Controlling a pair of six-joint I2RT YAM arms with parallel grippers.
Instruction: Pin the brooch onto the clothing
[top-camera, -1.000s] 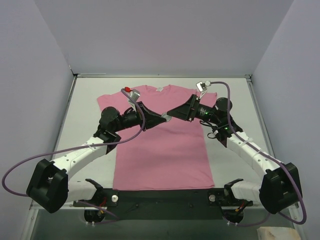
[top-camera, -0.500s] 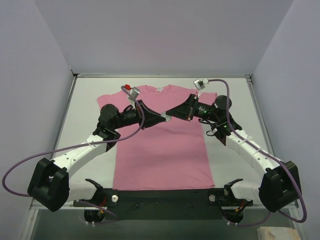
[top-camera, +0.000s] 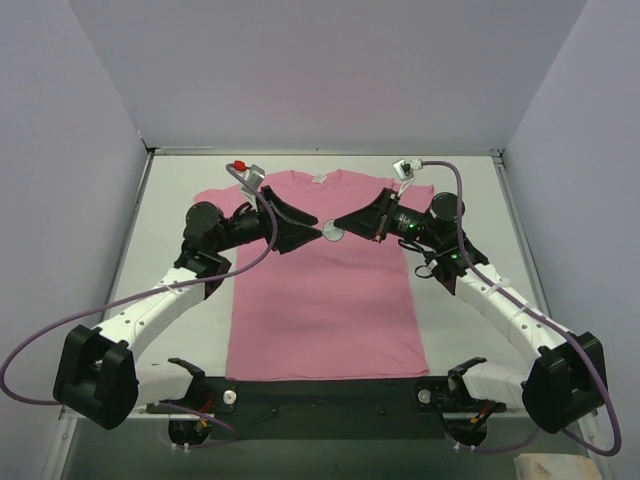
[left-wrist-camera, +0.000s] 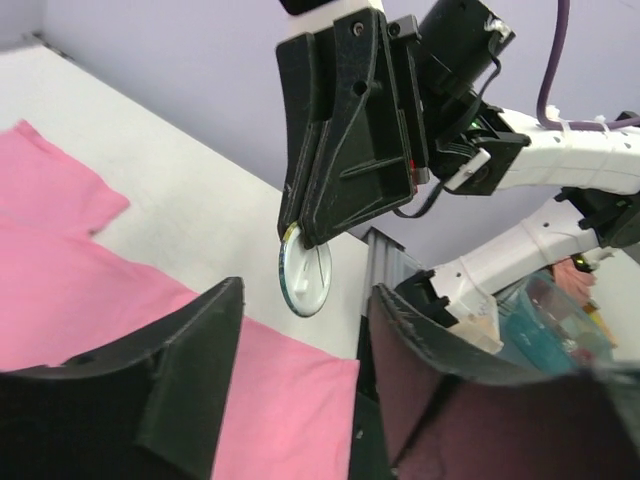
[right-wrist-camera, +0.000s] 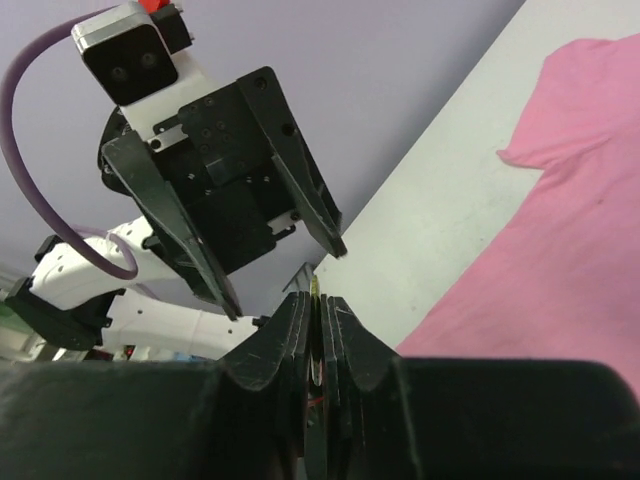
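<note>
Two arms reach forward from the near edge of the white table (top-camera: 170, 230) and meet over the clothing (top-camera: 320, 310), a pink T-shirt lying flat with its hem toward the bases and its neckline away from them. Above the chest of the shirt the left gripper (top-camera: 314, 230) and the right gripper (top-camera: 342, 226) point at each other, tips near but apart. The left gripper's jaws stand spread with nothing between them; in its own wrist view its dark fingers (left-wrist-camera: 190, 360) frame the scene on either side. The right gripper's jaws are pressed together on the brooch (left-wrist-camera: 305, 278), a small round disc pinched by its edge and hanging in the air above the shirt, its pale face turned upward. From the right wrist the disc shows only edge-on, a thin sliver between the closed fingers (right-wrist-camera: 290, 330). Farther back, a small white label (top-camera: 320, 179) sits inside the neckline, and beyond it rises the pale back wall (top-camera: 320, 80).
</note>
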